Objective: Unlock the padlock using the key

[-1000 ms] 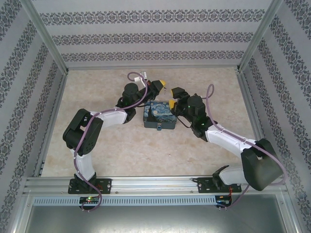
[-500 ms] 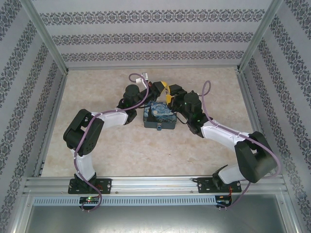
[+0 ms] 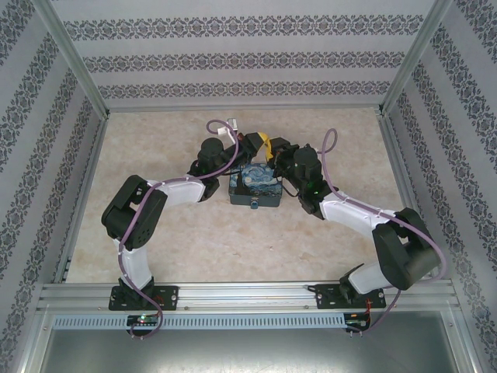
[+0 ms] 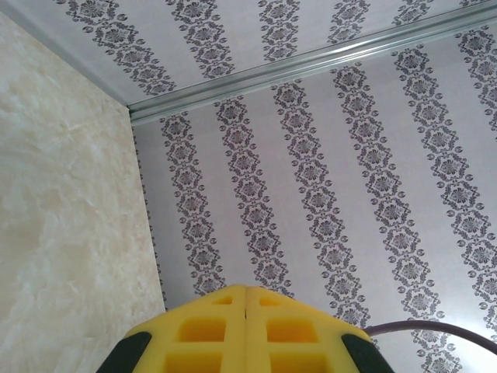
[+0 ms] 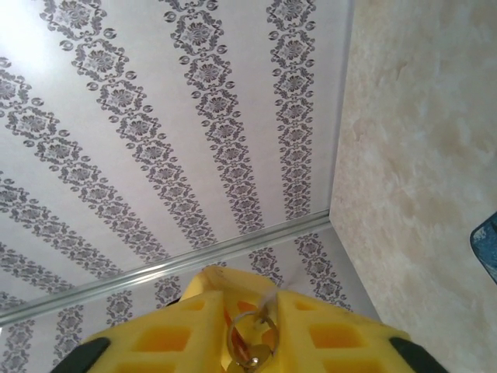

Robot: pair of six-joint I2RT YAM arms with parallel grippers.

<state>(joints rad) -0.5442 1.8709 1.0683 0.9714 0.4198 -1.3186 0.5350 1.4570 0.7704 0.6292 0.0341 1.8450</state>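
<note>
Two claws: my left claw (image 4: 245, 299) clenched; my right claw (image 5: 252, 307) is closing on a metal bit (image 5: 252, 342), bottom centre, key or shackle unclear. Likely grasp step; next needs keyhole alignment.

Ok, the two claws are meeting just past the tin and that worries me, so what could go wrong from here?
1. The right claw is still closing on a small metal ring right at its fingertips; so thin a hold could slip and drop it.
2. The left claw, shut, sits tip to tip with the right one just beyond the tin; a slightly misjudged move might bump them and knock the ring loose.
</note>
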